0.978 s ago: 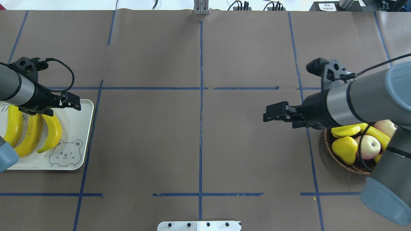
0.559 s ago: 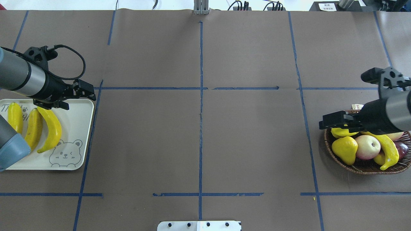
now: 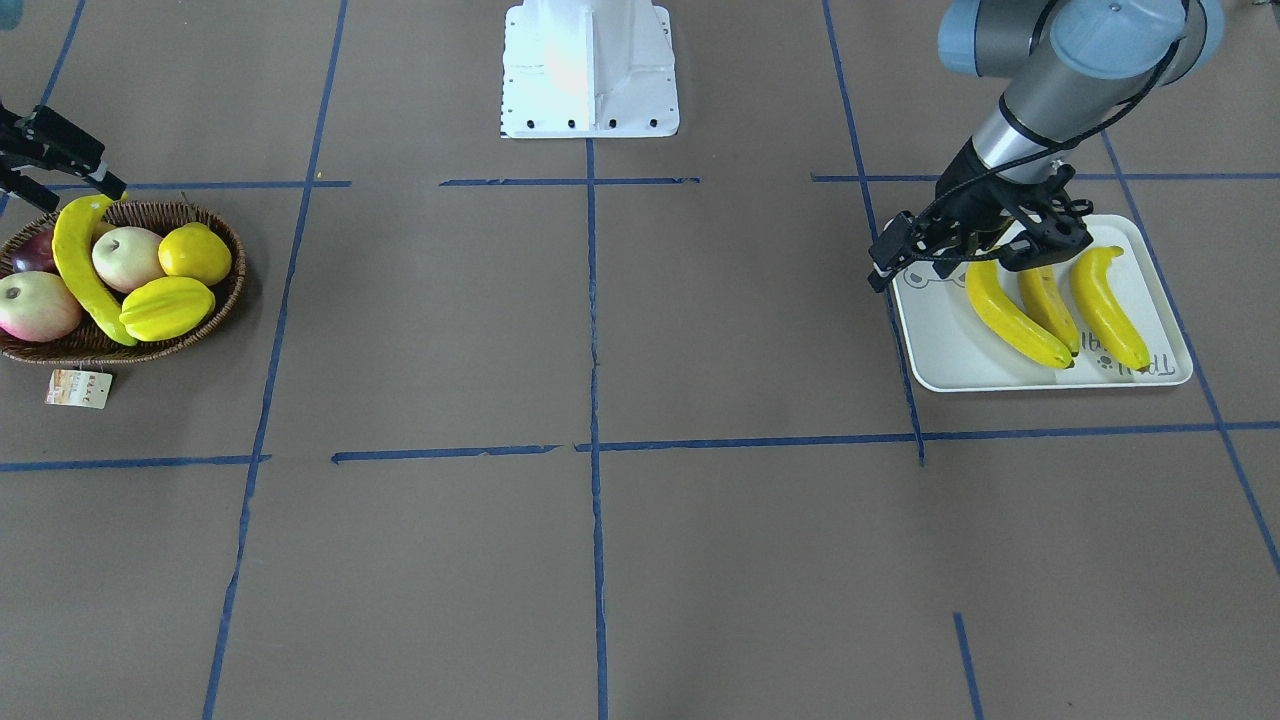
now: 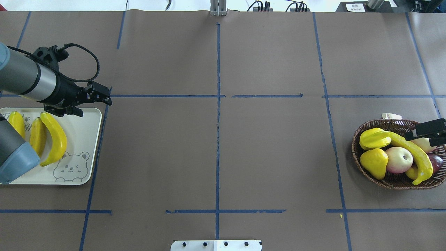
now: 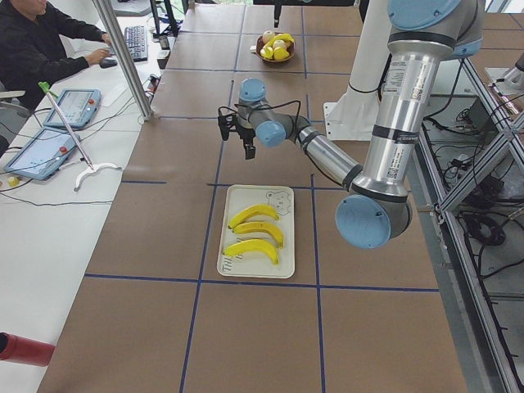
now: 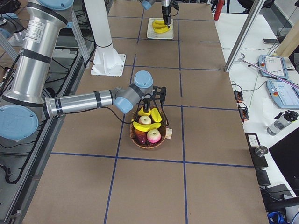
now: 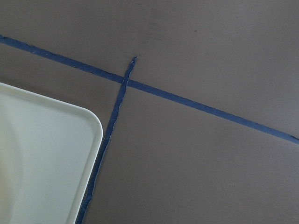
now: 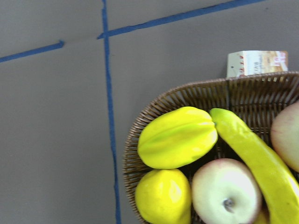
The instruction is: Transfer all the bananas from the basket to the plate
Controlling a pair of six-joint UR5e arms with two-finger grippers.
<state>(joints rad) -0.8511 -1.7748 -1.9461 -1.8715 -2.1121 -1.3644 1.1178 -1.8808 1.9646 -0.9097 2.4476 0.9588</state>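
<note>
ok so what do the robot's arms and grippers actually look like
The left arm and right arm are round silver-grey tubes with pale blue-grey joint caps and black wrists. The left gripper and right gripper are black, each with two blocky, angular fingers. A thin black cable loops from the left wrist.

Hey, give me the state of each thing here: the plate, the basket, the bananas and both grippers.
plate, holding three bananas side by side.
basket, holding one banana that lies across other fruit, ungripped.
left gripper, open and empty, near a corner of the plate.
right gripper, open and empty, over the basket.
</note>
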